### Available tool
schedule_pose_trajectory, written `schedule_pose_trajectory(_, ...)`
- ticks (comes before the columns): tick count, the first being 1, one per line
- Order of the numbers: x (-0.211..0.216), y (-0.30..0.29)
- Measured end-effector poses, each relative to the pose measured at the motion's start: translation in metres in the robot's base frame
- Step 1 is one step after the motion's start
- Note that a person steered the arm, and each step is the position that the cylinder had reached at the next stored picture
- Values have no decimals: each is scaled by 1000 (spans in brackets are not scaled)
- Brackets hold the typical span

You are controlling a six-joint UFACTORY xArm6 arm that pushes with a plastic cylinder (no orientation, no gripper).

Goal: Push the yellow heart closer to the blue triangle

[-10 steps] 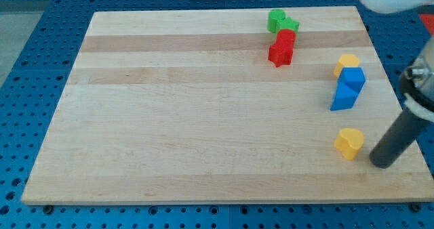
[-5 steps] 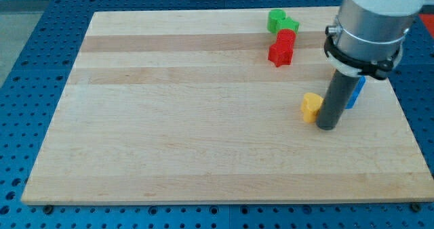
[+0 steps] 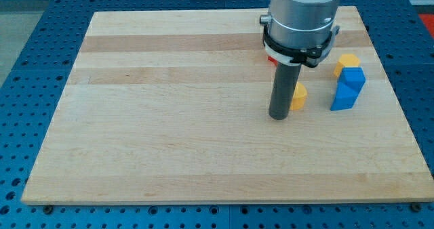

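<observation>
Toward the board's right edge, about mid-depth, the rod's tip (image 3: 279, 116) sits on the wooden board (image 3: 169, 120), touching or just beside the left face of the yellow heart (image 3: 298, 95). The rod has no jaws and holds nothing; it is only a pusher. The heart is partly hidden behind the rod. The blue triangle (image 3: 344, 97) lies to the heart's right, near but apart, with a blue cube (image 3: 352, 76) touching it on the far side and a yellow block (image 3: 347, 61) beyond that, shape unclear.

Judgement: the tip is on the correct side. Push straight toward the right edge, line through the heart's centre so it does not spin off, and stop short of knocking the triangle.

A sliver of red block (image 3: 270, 57) shows behind the arm housing. No readable writing or labels anywhere.
</observation>
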State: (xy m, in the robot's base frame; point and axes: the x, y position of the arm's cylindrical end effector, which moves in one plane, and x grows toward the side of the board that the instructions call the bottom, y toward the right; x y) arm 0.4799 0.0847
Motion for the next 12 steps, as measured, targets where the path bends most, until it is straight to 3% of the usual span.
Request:
schedule_pose_trajectory(5,-47,39)
schedule_pose_trajectory(12,-52,63)
